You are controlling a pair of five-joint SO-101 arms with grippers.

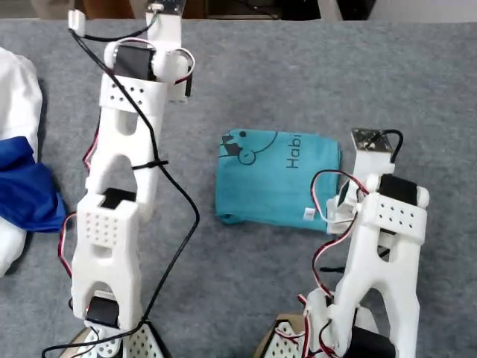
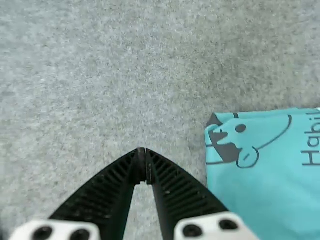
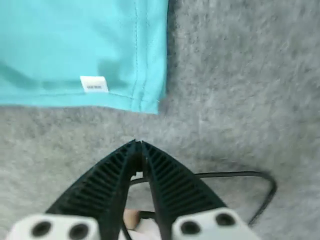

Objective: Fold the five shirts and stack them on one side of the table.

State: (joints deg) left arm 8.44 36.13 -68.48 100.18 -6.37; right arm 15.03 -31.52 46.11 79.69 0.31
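The left arm [image 1: 123, 149] is stretched out long, from the near edge of the bench [image 1: 298, 74] to the far edge. It stands to one side of the teal shirt [image 1: 276, 186] and does not touch it. The left gripper [image 2: 141, 165] is squeezed closed, with its two black tips pressed together and nothing between them. It hangs over bare gray bench. The corner of the shirt with the bear drawing [image 2: 235, 142] is near it, off to one side.

The right arm [image 1: 387, 224] is bent and short, and it sits close to the other end of the shirt. The right gripper [image 3: 137, 150] is also squeezed closed and holds nothing. Its tips point at the gray bench just beside the shirt's hem corner, but they do not touch the cloth. A small white label [image 3: 93, 84] is sewn near that corner. A thin black cable [image 3: 240, 175] curls on the bench next to the gripper.

The teal shirt is folded into a flat block and lies in the middle of the bench, between the two arms. Its long side runs across the bench from one arm toward the other. The bear end points toward the left arm, and the label end points toward the right arm.

At the edge of the bench, past the left arm, a white cloth [image 1: 15, 97] and a blue cloth [image 1: 26, 186] lie crumpled together.
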